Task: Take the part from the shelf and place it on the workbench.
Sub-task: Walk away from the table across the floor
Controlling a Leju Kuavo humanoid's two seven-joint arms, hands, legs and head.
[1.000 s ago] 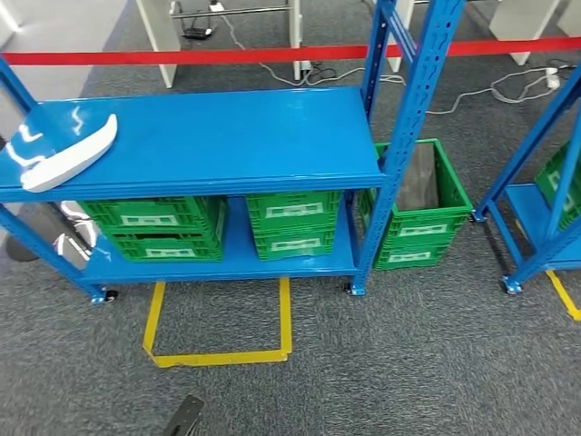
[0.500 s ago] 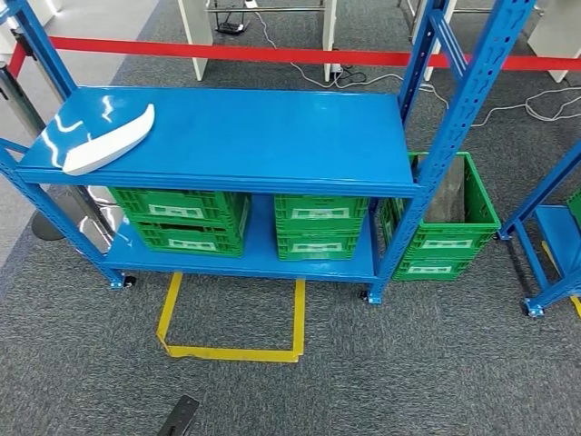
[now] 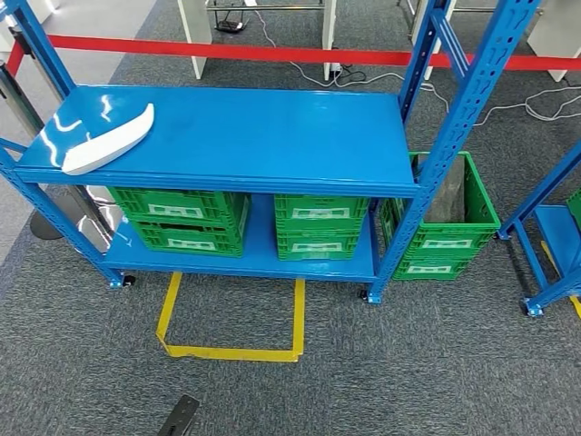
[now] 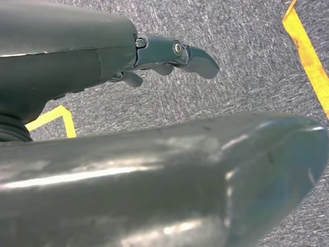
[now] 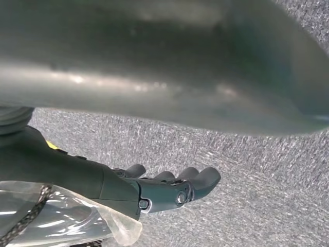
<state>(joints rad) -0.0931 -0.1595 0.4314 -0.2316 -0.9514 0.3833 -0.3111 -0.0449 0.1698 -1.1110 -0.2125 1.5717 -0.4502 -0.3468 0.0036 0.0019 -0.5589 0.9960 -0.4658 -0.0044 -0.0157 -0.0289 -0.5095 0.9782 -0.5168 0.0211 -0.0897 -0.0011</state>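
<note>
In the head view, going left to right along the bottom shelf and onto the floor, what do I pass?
Left green crate → middle green crate → blue post → green crate on the floor.

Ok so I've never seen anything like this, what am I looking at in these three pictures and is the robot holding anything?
It is a walking humanoid robot. The wide picture comes from its head, looking down at a blue shelf with a white curved part lying near its left end, and green crates on the level below. The other two come from cameras at its wrists, pointing at grey carpet. They show the left robot hand and right robot hand, both hanging with fingers apart, holding nothing. The part is not yet picked up.
</note>
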